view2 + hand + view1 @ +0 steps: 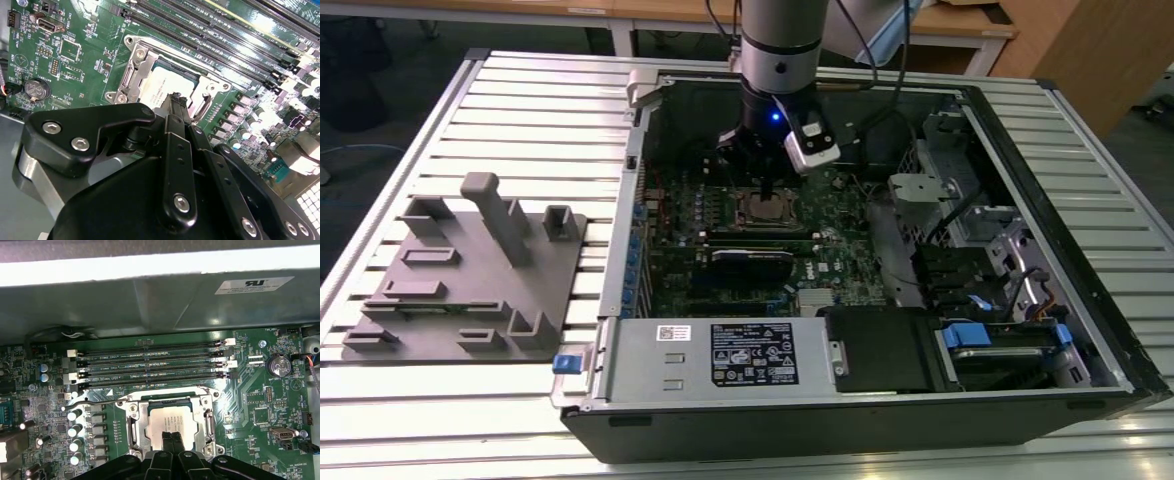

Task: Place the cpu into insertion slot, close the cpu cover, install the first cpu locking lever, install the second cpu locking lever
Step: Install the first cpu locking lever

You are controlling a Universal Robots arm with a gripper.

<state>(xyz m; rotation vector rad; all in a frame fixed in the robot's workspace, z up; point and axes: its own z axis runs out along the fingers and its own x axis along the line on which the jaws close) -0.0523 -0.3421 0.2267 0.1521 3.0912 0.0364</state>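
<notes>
Fixture block (460,275), grey plastic w/ upright pegs, sits on slatted table (454,425) at the exterior view's left, just beside open PC case (854,435).

Inside the case, moving right: green board (674,280) lies flat on the case floor, w/ silver supply box (654,360) along the near wall. Insertion slot (781,212) is approx mid-board, directly under the arm, which comes straight down from above.

Gripper (766,192) hangs right over the slot. In both wrist views the fingers are pressed together, no gap, nothing clamped btwn them. Fingertips (171,436) sit over the cpu's edge; can't tell if they touch it or hover just above.

Cpu (170,421) is already seated in the slot, pale metal top up, also seen in the second wrist view (157,85) just beyond the gripper (175,100) tip. Cpu cover (141,426) lies flat around it, chip showing thru the window; frame also clear at (135,67). Thin wire lever (90,401) juts out from a socket corner over the board; latched or not, can't tell. Long black memory slots (150,362) run parallel just beyond the socket.

Exterior view's right: metal drive bays (987,250) w/ blue tabs (963,335), well apart from the gripper.
</notes>
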